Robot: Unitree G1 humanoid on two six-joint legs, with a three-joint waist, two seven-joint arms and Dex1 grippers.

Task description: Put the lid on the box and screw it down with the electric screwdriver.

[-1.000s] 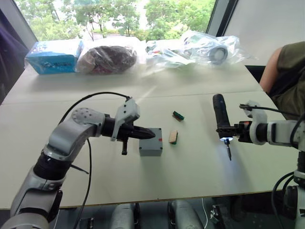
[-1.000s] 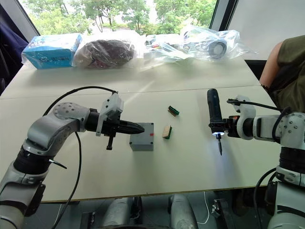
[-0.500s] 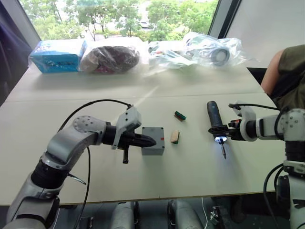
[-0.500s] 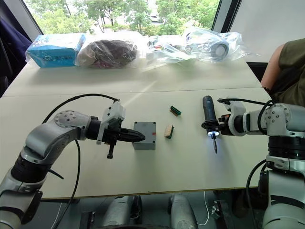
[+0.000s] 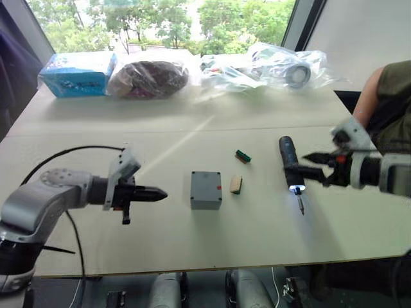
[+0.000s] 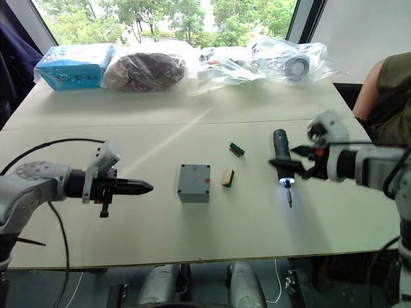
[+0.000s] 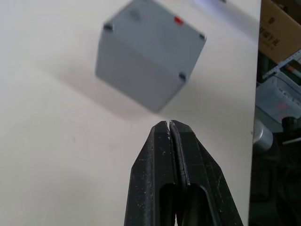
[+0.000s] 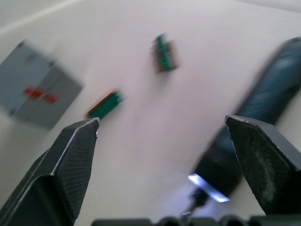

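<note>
The box (image 5: 205,190) is seen standing on the pale tabletop (image 5: 192,244), near the middle, with a flat grey top on it and small dark holes at the corners. Whether that top is the lid cannot be told. A small red mark is visible at the box's right edge. Just beside the box on the right, a small tan-and-green block (image 5: 235,184) is laid, not touching it, and a second green block (image 5: 242,156) lies a little farther back and to the right.

The electric screwdriver (image 5: 290,171) is found lying on the tabletop to the right of the blocks, well apart from the box, with its thin bit pointing toward the near edge and its white light lit at the front end of the body.

The right hand (image 5: 318,165) is seen beside the screwdriver, on its right side, with its two fingers spread wide; in the right wrist view the screwdriver lies between the parted fingers (image 8: 70,160), and nothing is gripped.

The left hand (image 5: 154,192) is held to the left of the box, apart from it, its tips aimed at the box. Its fingers are pressed together with nothing between them, as the left wrist view shows.

Along the far edge of the tabletop, a blue packet (image 5: 76,74) and several clear plastic bags (image 5: 257,64) are laid. A person's arm (image 5: 385,96) is seen at the right.
</note>
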